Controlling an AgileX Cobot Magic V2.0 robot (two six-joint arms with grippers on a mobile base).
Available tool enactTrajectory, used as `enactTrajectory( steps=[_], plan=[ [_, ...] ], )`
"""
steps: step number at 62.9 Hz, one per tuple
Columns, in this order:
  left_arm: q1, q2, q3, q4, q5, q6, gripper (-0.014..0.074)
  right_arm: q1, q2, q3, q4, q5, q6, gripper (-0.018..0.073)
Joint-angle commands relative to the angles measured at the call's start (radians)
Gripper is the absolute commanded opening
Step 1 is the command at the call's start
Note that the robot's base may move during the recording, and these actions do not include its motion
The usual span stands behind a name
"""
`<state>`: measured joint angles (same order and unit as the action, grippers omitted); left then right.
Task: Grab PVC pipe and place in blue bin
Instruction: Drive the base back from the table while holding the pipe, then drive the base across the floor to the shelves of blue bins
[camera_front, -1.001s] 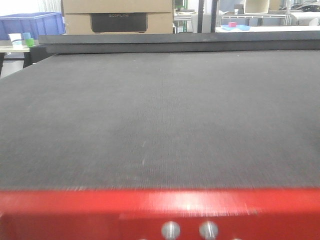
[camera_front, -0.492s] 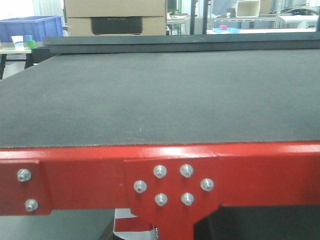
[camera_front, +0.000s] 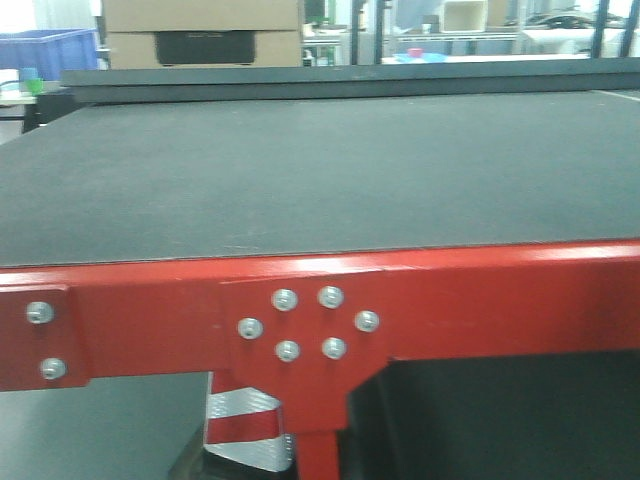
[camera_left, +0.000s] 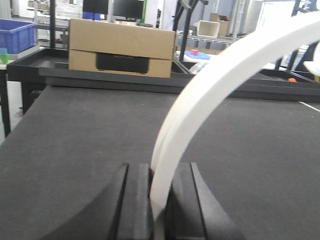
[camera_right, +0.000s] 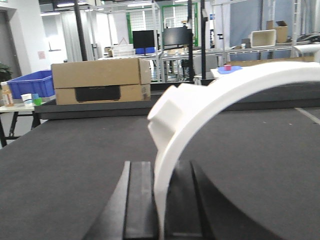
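In the left wrist view a white PVC pipe (camera_left: 210, 85) arcs up and to the right out of my left gripper (camera_left: 159, 172), which is shut on its lower end. The right wrist view has a broader white curved PVC piece (camera_right: 225, 95) clamped edge-on in my right gripper (camera_right: 160, 170), also shut. Both are held above the black table mat (camera_left: 75, 130). The blue bin (camera_front: 50, 50) stands far off beyond the table's back left corner, and shows as the blue bin (camera_left: 17, 35) and the blue bin (camera_right: 30, 82) in the wrist views. Neither gripper appears in the front view.
The table's red steel frame (camera_front: 480, 300) with a bolted bracket (camera_front: 300, 325) fills the lower front view. A cardboard box (camera_left: 120, 47) sits on a black tray at the table's far edge. Shelving and monitors stand behind it.
The front view has drawn back from the table. The red frame has risen in the picture, its bracket and the space under the table now show, and the background has slid left.
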<state>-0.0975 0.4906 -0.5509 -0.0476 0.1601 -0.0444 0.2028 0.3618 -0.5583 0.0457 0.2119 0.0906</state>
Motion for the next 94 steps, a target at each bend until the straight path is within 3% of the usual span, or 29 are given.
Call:
enactTrajectory(
  steps=[1, 94],
  plan=[
    [0.005, -0.005, -0.003, -0.007, -0.028, -0.001, -0.0111, 0.001, -0.006, 0.001, -0.008, -0.026, -0.008, -0.0168],
    [0.005, -0.005, -0.003, -0.007, -0.028, -0.001, -0.0111, 0.001, -0.006, 0.001, -0.008, -0.026, -0.008, -0.0168]
  ],
)
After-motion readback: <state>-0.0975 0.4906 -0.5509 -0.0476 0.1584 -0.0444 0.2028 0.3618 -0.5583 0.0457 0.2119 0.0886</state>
